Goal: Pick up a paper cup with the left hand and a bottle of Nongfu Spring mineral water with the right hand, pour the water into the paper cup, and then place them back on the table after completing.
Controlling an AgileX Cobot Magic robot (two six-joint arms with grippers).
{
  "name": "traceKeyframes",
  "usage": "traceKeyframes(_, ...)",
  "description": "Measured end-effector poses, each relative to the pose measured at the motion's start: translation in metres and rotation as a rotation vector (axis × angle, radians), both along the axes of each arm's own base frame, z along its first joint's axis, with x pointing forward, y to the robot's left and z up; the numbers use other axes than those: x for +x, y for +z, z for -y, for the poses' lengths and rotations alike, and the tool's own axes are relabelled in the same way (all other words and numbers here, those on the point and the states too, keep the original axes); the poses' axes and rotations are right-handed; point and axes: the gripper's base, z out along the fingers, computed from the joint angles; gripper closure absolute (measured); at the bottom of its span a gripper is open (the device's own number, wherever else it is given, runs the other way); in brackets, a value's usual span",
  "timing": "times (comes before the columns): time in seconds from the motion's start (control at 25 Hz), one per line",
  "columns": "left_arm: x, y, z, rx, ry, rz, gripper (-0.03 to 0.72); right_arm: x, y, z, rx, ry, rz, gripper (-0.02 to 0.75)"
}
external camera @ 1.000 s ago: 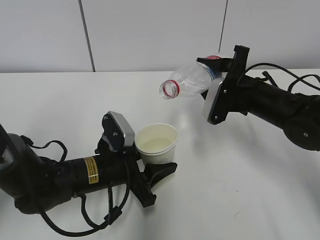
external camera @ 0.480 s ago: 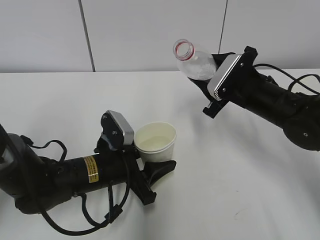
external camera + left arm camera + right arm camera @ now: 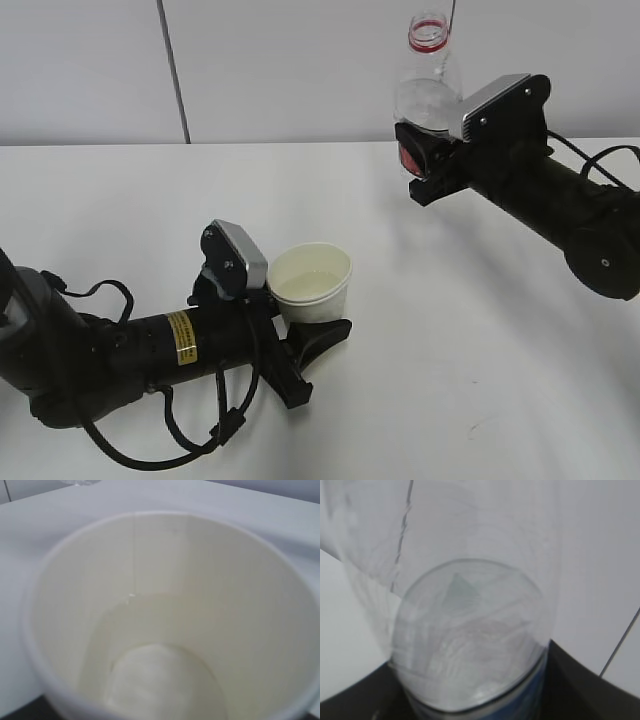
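My left hand (image 3: pixel 160 345), the arm with the yellow sticker, lies low over the table (image 3: pixel 470 350). Its gripper (image 3: pixel 305 325) is shut on a white paper cup (image 3: pixel 311 284), held upright. The left wrist view looks into the cup (image 3: pixel 165 580), where a little clear water (image 3: pixel 165 645) covers the bottom. My right hand (image 3: pixel 555 205) holds the clear Nongfu Spring bottle (image 3: pixel 428 75) upright and high at the back right, its red-ringed open mouth on top. Its gripper (image 3: pixel 425 150) is shut on the bottle's lower body. The right wrist view shows the bottle (image 3: pixel 470 645) filling the frame between the black fingers (image 3: pixel 580 690).
A pale wall with two dark vertical seams (image 3: pixel 172 70) stands behind the table's far edge. A black cable (image 3: pixel 215 425) loops under the left arm near the table's front edge.
My right gripper has turned the bottle from tipped mouth-down toward the cup to upright, and raised it up and to the right. The left gripper and cup have stayed put.
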Motion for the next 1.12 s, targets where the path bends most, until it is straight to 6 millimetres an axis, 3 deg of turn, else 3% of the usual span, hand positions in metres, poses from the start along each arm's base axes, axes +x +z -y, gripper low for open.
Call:
traceKeyframes(0.44, 0.004, 0.011, -0.001, -0.022, 0.036, 0.023, 0.308, 0.005, -0.01, 0.014, 0.158, -0.161, -0.178, 0.318)
traceKeyframes(0.84, 0.017, 0.017, -0.009, -0.052, 0.203, 0.01, 0.308, 0.006, -0.013, 0.017, 0.291, -0.208, -0.257, 0.318)
traceKeyframes(1.12, 0.034, 0.017, -0.035, -0.056, 0.308, 0.01, 0.309, 0.006, -0.014, 0.017, 0.303, -0.213, -0.276, 0.318)
